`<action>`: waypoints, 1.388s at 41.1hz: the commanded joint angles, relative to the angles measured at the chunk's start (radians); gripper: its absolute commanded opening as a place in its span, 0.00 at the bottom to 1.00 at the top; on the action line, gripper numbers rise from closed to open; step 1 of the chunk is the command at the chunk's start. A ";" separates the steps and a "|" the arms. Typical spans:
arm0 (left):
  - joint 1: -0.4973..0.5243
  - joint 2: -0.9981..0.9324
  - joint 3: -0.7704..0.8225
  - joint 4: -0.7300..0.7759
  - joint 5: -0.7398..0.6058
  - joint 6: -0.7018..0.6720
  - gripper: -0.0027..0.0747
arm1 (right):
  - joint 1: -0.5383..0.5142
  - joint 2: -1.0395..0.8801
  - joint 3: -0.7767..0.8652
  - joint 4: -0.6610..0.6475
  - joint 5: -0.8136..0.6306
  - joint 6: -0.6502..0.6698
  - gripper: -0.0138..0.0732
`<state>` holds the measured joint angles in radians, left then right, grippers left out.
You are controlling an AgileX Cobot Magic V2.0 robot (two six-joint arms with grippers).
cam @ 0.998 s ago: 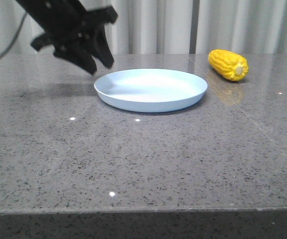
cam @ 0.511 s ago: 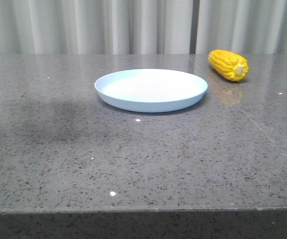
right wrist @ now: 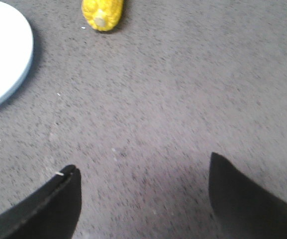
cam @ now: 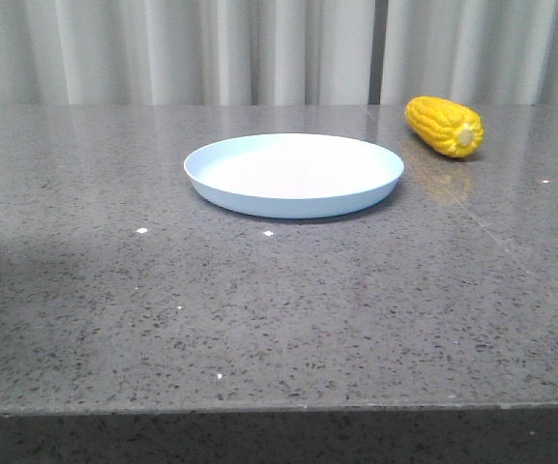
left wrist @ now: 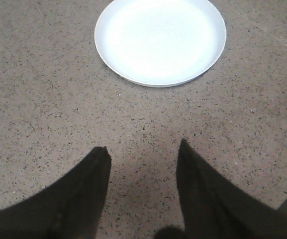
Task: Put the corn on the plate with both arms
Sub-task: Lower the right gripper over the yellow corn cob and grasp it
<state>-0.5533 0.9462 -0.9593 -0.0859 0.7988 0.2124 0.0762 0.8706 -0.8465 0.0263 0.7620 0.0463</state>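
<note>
The pale blue-white plate (cam: 293,172) sits empty in the middle of the grey stone table. It also shows in the left wrist view (left wrist: 160,40) and at the edge of the right wrist view (right wrist: 1,55). The yellow corn (cam: 443,125) lies on the table behind and to the right of the plate, its pale cut end facing forward; it also shows in the right wrist view (right wrist: 102,12). My left gripper (left wrist: 143,149) is open and empty above bare table, short of the plate. My right gripper (right wrist: 142,167) is open and empty, well short of the corn. Neither gripper shows in the front view.
Grey speckled stone table (cam: 279,309) with its front edge near the bottom of the front view. Pale curtains (cam: 259,48) hang behind the table's far edge. A seam in the stone runs past the corn toward the right.
The left arm stood above the plate's left side one second ago; it has drawn back out of the front view. Its shadow has slid toward the front left. Plate and corn have not moved.
</note>
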 commanded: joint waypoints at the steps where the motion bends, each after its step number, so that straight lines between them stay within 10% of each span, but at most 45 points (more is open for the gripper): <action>1: -0.006 -0.012 -0.024 -0.006 -0.066 -0.012 0.44 | 0.025 0.098 -0.115 0.005 -0.046 -0.017 0.83; 27: -0.006 -0.012 -0.024 -0.006 -0.074 -0.012 0.44 | 0.083 0.875 -0.849 0.052 0.078 -0.017 0.83; 44: -0.006 -0.012 -0.024 -0.006 -0.074 -0.012 0.44 | 0.055 1.117 -1.003 0.049 0.088 -0.017 0.82; 57: -0.006 -0.012 -0.024 -0.006 -0.074 -0.012 0.44 | 0.055 1.094 -1.007 0.061 0.102 -0.017 0.49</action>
<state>-0.5533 0.9462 -0.9591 -0.0859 0.7940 0.2124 0.1373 2.0522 -1.8150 0.0792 0.8901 0.0419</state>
